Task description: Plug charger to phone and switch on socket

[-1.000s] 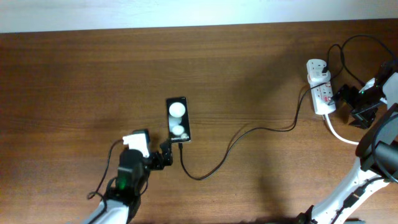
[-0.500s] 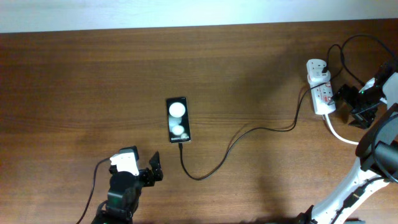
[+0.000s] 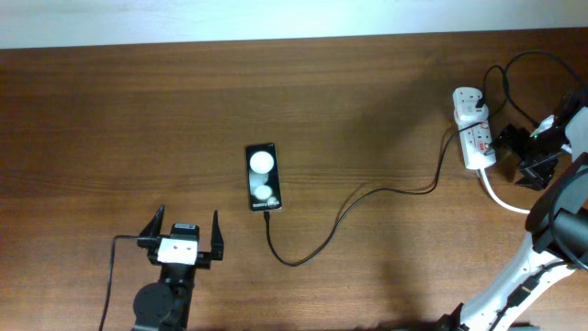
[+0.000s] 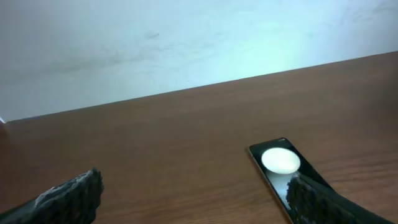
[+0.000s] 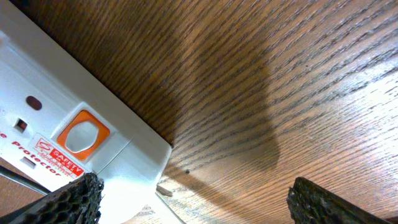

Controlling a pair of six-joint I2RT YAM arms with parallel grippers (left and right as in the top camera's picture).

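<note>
The phone (image 3: pixel 263 177) lies flat mid-table, its glossy black face showing two white spots. The charger (image 3: pixel 342 218), a thin black cable, runs from the phone's near edge in a loop across to the socket (image 3: pixel 477 140), a white power strip at the far right. My left gripper (image 3: pixel 183 235) stands open near the front edge, left of and nearer than the phone, holding nothing. The left wrist view shows the phone (image 4: pixel 278 168) partly behind the right fingertip (image 4: pixel 314 200). My right gripper (image 3: pixel 516 156) is open just right of the socket. The socket's end (image 5: pixel 68 112) carries an orange button (image 5: pixel 78 137).
A white adapter (image 3: pixel 468 99) sits at the socket's far end. A thick white cord (image 3: pixel 501 198) curves from the strip towards my right arm's base. Another black cable (image 3: pixel 524 62) loops at the back right. A pale wall (image 4: pixel 186 43) borders the table's far edge.
My left arm has drawn back from beside the phone's lower corner to the front left and turned straight, fingers wide. The right arm, phone and cable have not moved.
</note>
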